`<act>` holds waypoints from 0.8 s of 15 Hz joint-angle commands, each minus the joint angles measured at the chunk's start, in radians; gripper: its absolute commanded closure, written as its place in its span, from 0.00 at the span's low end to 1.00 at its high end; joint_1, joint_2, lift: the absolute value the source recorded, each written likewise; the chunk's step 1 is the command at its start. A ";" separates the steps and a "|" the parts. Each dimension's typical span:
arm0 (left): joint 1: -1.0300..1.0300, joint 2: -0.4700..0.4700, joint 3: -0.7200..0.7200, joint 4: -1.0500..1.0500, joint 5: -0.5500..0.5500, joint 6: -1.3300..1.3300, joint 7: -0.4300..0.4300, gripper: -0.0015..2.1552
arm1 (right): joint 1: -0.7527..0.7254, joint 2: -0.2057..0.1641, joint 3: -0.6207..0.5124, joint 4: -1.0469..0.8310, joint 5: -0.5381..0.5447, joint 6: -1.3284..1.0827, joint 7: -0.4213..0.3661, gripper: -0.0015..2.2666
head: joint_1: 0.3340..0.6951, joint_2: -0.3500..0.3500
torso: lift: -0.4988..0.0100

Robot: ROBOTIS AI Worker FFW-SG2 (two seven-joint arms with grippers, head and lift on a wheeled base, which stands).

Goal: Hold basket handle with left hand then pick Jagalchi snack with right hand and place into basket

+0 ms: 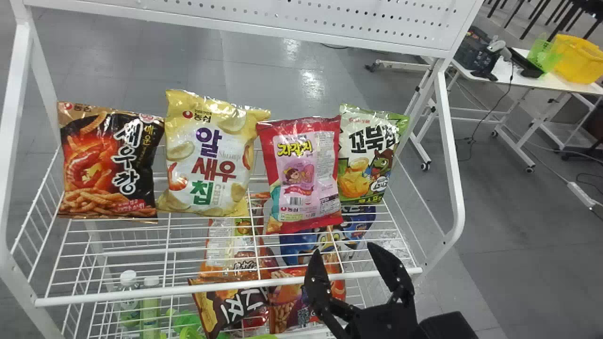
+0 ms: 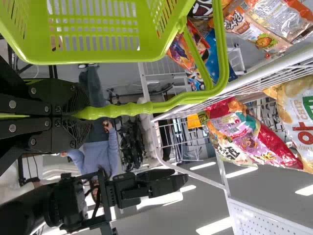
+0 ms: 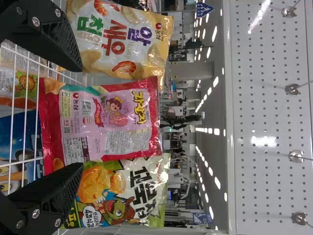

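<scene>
Left claw (image 2: 87, 114) pinches the basket handle (image 2: 128, 109); right claw (image 1: 344, 249), spread, faces Jagalchi snack (image 1: 304, 174) in the wire rack (image 1: 141, 293)

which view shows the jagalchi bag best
Head view: the Jagalchi snack faces it upright, its whole front uncovered. The right wrist view shows its front sideways; the left wrist view catches it at a slant.

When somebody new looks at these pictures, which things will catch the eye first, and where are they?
Probably the red-and-pink Jagalchi snack, third from left in the row of four bags on the white wire rack. Next, the bright green basket, its handle gripped by the left gripper. The black right gripper stands open near the rack's front rail.
</scene>
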 commanded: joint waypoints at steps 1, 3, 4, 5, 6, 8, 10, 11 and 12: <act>0.000 0.002 0.000 -0.004 -0.001 0.005 0.003 0.71 | -0.053 0.002 -0.001 0.002 0.000 0.085 0.000 0.06 | 1.00 0.07 | 0.96; 0.000 0.004 0.000 -0.003 -0.001 0.008 0.006 0.71 | -0.120 0.009 0.001 0.010 0.001 0.183 0.000 0.06 | 1.00 0.08 | 0.96; -0.003 0.005 0.000 -0.004 -0.003 0.012 0.011 0.71 | -0.140 0.015 0.001 0.013 0.003 0.208 0.000 0.06 | 1.00 0.08 | 0.96; -0.010 0.007 -0.002 -0.004 -0.006 0.024 0.012 0.71 | -0.160 0.020 -0.001 0.014 0.004 0.229 0.000 0.06 | 1.00 0.09 | 0.96; -0.012 0.008 -0.002 -0.004 -0.006 0.027 0.014 0.71 | -0.177 0.026 -0.004 0.017 0.004 0.266 0.002 0.06 | 1.00 0.09 | 0.96; -0.023 0.012 -0.011 0.000 -0.011 0.036 0.017 0.71 | -0.199 0.035 -0.013 0.020 0.006 0.303 0.005 0.06 | 1.00 0.10 | 0.96; -0.026 0.013 -0.017 0.000 -0.015 0.039 0.015 0.71 | -0.240 0.044 -0.015 0.037 0.006 0.358 0.022 0.06 | 1.00 0.09 | 0.96; -0.026 0.013 -0.017 0.000 -0.015 0.039 0.015 0.71 | -0.257 0.044 -0.015 0.043 0.006 0.364 0.025 0.06 | 1.00 0.09 | 0.96; -0.023 0.013 -0.018 -0.001 -0.015 0.039 0.015 0.71 | -0.269 0.044 -0.013 0.045 0.004 0.367 0.026 0.06 | 1.00 0.09 | 0.96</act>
